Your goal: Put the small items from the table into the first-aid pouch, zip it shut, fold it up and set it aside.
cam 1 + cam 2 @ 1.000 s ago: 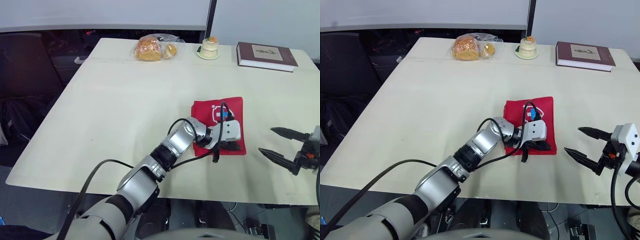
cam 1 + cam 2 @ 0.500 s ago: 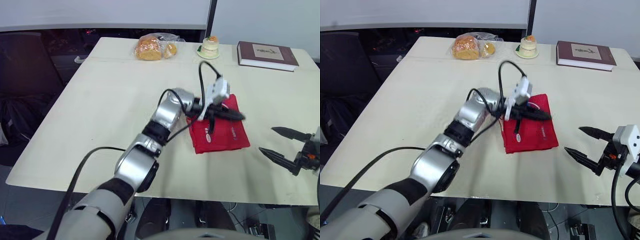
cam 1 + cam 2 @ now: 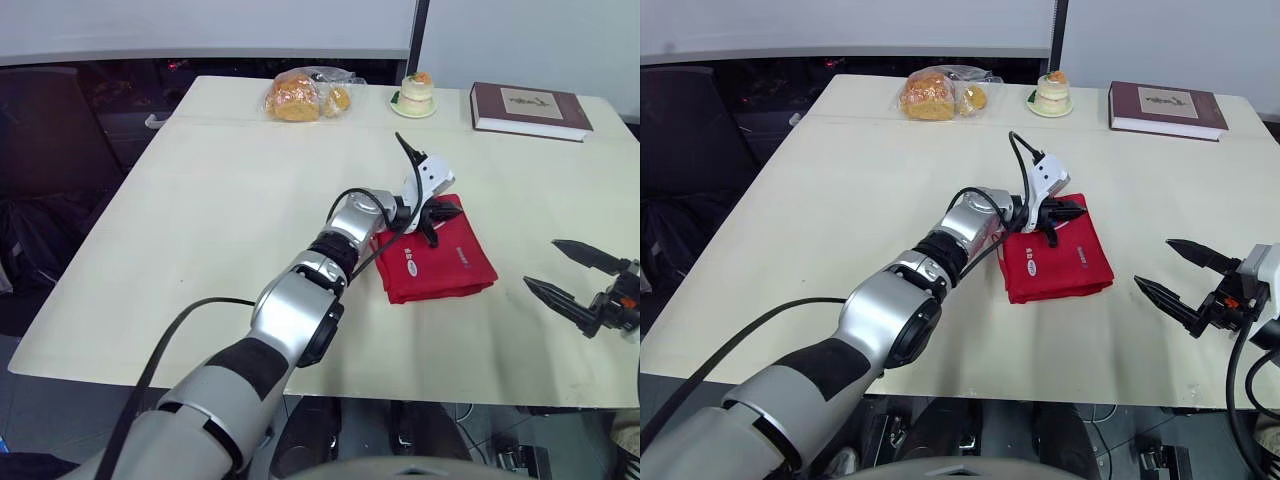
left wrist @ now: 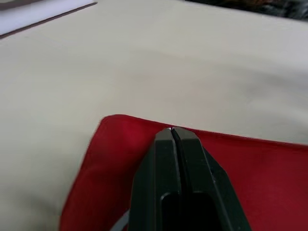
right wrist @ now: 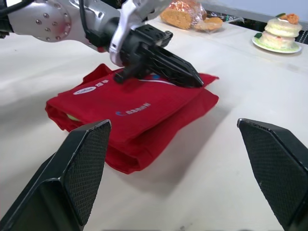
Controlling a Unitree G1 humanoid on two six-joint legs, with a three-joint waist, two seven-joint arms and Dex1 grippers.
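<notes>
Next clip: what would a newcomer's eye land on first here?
The folded red pouch stands out, lying right of centre on the pale table. The left gripper is shut, its tips at the pouch's far corner. The right gripper hovers wide open near the table's front right edge, apart from the pouch.

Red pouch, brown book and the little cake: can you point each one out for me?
red pouch (image 3: 440, 265): left eye view, middle of its folded top face.
book (image 3: 530, 107): left eye view, centre of its brown cover.
cake (image 3: 414, 92): left eye view, its side, above the plate.
</notes>
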